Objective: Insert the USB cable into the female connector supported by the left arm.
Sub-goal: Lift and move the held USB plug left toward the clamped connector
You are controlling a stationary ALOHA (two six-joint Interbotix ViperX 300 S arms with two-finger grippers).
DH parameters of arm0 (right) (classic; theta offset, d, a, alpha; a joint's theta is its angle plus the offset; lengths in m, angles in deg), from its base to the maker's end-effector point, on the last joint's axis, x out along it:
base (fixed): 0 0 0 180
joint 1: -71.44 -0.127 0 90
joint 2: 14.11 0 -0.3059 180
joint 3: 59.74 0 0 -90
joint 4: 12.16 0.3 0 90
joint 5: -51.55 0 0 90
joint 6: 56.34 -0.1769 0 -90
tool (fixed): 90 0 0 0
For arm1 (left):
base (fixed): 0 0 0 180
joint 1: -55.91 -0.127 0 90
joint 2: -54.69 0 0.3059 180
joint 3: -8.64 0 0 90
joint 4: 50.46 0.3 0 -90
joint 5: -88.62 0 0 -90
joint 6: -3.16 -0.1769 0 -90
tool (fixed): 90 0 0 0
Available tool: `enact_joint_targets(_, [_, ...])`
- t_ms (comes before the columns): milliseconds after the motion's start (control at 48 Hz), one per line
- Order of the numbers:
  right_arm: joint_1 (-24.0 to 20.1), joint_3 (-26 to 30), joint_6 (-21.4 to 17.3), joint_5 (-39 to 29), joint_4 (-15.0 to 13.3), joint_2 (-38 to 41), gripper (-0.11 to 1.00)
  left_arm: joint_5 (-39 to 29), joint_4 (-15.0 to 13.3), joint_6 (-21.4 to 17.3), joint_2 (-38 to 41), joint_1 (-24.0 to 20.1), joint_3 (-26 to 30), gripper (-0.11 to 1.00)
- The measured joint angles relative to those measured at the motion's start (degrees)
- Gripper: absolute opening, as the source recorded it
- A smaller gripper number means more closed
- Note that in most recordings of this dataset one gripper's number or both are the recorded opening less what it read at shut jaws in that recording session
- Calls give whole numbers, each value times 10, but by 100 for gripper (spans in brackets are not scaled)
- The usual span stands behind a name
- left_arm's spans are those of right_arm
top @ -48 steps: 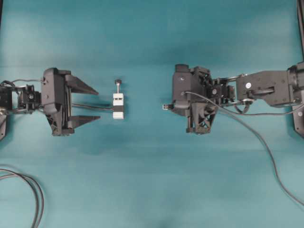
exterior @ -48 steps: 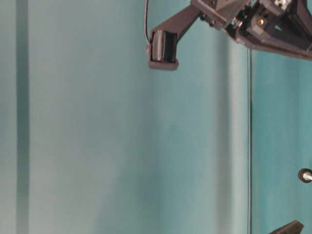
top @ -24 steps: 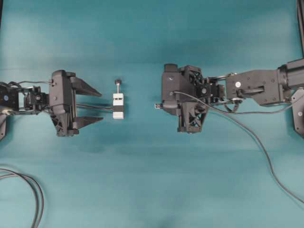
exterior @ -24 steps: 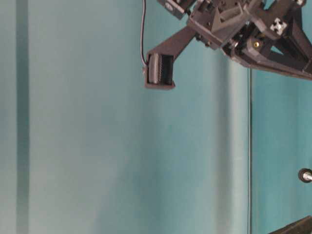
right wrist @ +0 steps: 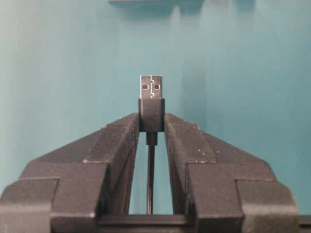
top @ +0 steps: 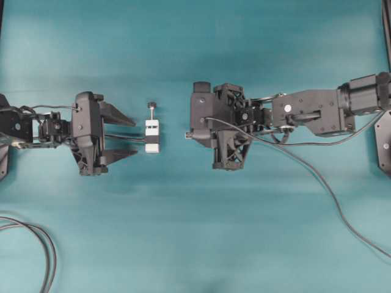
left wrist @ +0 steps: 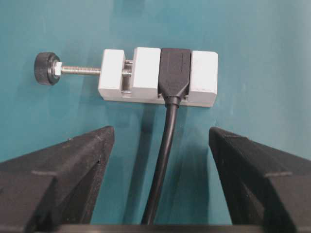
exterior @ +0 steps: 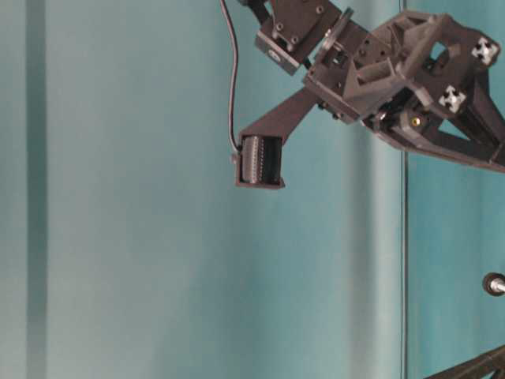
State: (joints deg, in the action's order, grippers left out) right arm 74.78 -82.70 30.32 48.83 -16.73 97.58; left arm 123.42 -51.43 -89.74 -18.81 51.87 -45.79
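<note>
The female connector [top: 152,135], a white block [left wrist: 146,73] with a black socket end [left wrist: 175,68] and a black-knobbed pin [left wrist: 46,69], lies on the teal table. My left gripper [top: 134,138] sits just left of it, open. Its pointed fingers [left wrist: 73,165] stand wide apart on either side of the socket's dark cable [left wrist: 163,160], short of the block. My right gripper [top: 192,135] hovers right of the block, shut on the dark collar of the USB cable [right wrist: 151,114]. The silver plug [right wrist: 151,87] sticks out ahead of the jaws and points at the block across a small gap.
The USB cable's thin lead [top: 317,171] trails from the right gripper toward the lower right. Looped black cables [top: 43,244] lie at the lower left. In the table-level view, part of the right arm hangs above the table and the pin's knob [exterior: 495,283] shows at the right edge.
The right arm has carried the plug leftward, closing much of the gap to the block. The left gripper has slid right toward the block, its jaws slightly narrower.
</note>
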Motion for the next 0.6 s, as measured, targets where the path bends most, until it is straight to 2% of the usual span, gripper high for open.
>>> enact_joint_targets(416, [0,11,0,-4,-1,5,21,72,-1,0,20,-11,-7,86])
enact_joint_targets(604, [0,24,0,-33,-1,11,21,91,0,-1,29,-11,-13,86])
